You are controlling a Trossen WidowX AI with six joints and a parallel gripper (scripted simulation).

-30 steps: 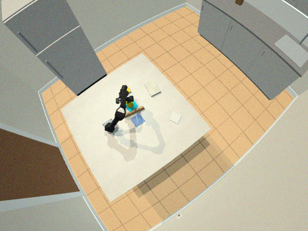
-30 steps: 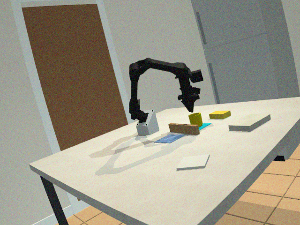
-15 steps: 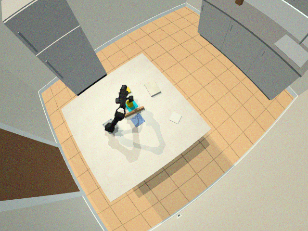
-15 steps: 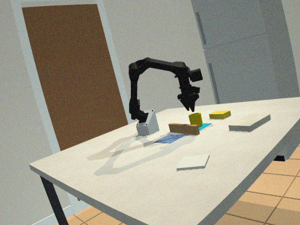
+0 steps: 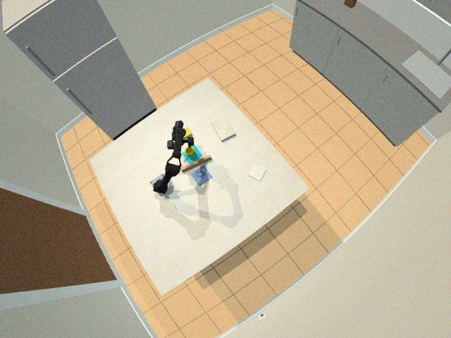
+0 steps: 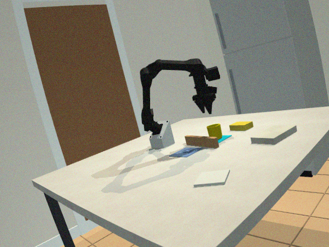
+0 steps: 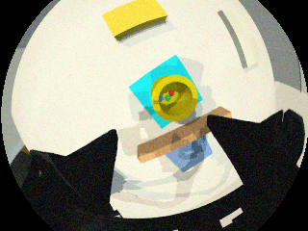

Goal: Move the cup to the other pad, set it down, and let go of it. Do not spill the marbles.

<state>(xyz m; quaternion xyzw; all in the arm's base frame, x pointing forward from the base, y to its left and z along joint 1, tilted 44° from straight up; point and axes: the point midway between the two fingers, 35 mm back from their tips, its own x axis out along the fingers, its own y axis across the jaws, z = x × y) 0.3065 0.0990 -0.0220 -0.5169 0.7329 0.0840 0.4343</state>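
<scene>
A yellow cup (image 5: 189, 149) (image 6: 214, 130) (image 7: 171, 98) stands upright on the cyan pad (image 5: 194, 156) (image 6: 225, 138) (image 7: 144, 91). In the wrist view small coloured marbles (image 7: 168, 96) lie inside it. The darker blue pad (image 5: 201, 176) (image 6: 185, 152) (image 7: 192, 154) lies on the other side of a wooden bar (image 5: 196, 163) (image 6: 201, 141) (image 7: 183, 133). My gripper (image 6: 206, 108) (image 7: 165, 126) is open and empty. It hangs well above the cup, clear of it.
A yellow block (image 5: 187, 132) (image 6: 240, 125) (image 7: 135, 17) lies beyond the cup. A thick white slab (image 5: 223, 129) (image 6: 273, 134) and a thin white tile (image 5: 256, 172) (image 6: 212, 177) lie on the table (image 5: 225, 225) (image 6: 148, 196). The arm's base (image 5: 158, 185) (image 6: 161, 136) stands near the pads.
</scene>
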